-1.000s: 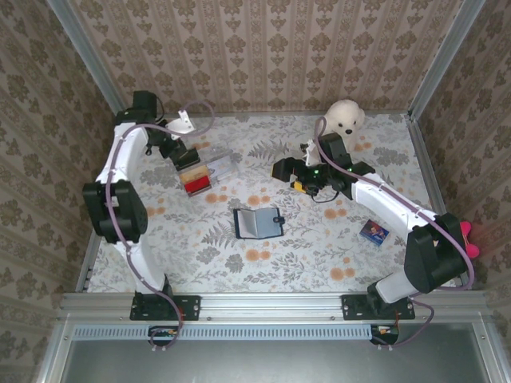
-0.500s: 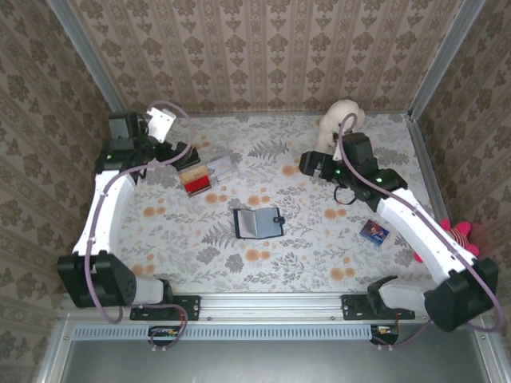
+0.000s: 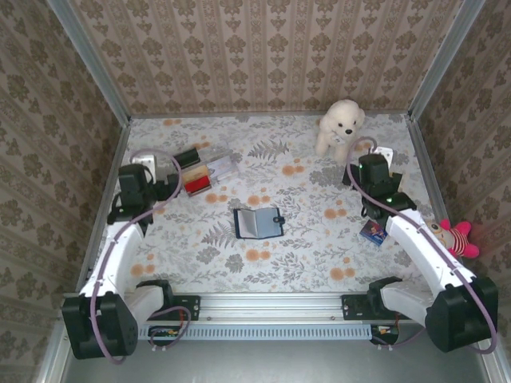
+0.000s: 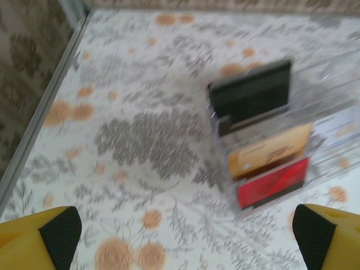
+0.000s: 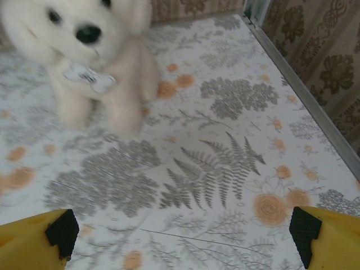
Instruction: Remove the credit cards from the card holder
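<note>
Finally, since the cards stand in the clear box at upper left and the wallet lies open at centre frame, seemingly emptied, park your left claw and right claw, both spread open and holding nothing, well clear of both.

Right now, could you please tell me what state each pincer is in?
Left pincer: open, holding nothing.
Right pincer: open, holding nothing.

Floral table bears card holder, clear box, plush dog, blue packet
</note>
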